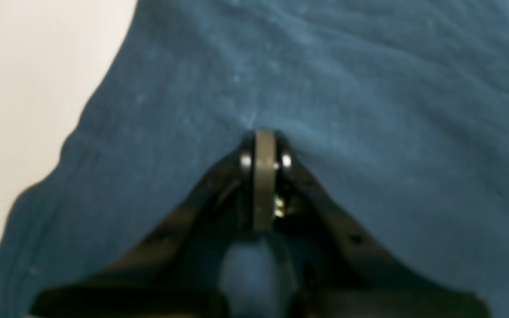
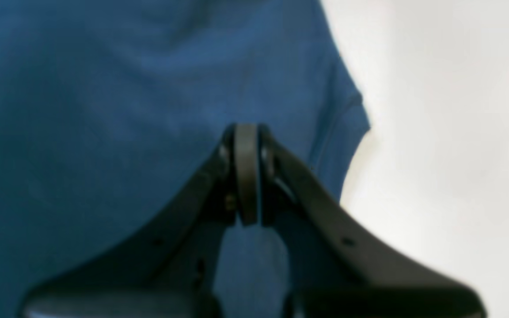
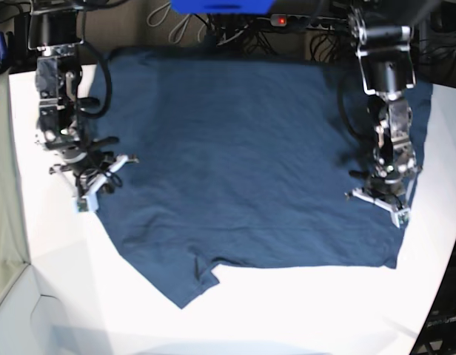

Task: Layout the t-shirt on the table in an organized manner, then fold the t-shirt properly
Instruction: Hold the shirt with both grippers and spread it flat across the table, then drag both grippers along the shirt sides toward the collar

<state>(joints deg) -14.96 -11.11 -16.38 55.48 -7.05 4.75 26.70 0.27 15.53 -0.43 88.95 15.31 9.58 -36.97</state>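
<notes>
T-shirt point(image 3: 243, 155): I see it spread over the far and middle part of the table point(image 3: 302, 310), mostly in one flat layer, dark blue, with small wrinkles only.
Near edge: it is not tidy. One pointed flap point(image 3: 195, 285) hangs toward me at the near left, and there is a small notch beside it, so the outline is still uneven.
Left gripper point(image 1: 264, 132): its jaws are pressed together, and the tip touches the cloth, where tiny creases run out from it. I cannot tell if a pinch of cloth is between the jaws or if it only presses down.
Right gripper point(image 2: 246, 128): also pressed together, low over the shirt near its side edge, with bare table just beside. Whether cloth is caught in it, I cannot tell.
Position of arms: in the base view each one stands near one side edge of the shirt, well apart from the other.
Done so far: I judge the laying out is nearly finished, since the body lies open and flat.
Left to do: I think the near flap must be straightened, and all the folding is not yet begun, as no folded layer shows.
</notes>
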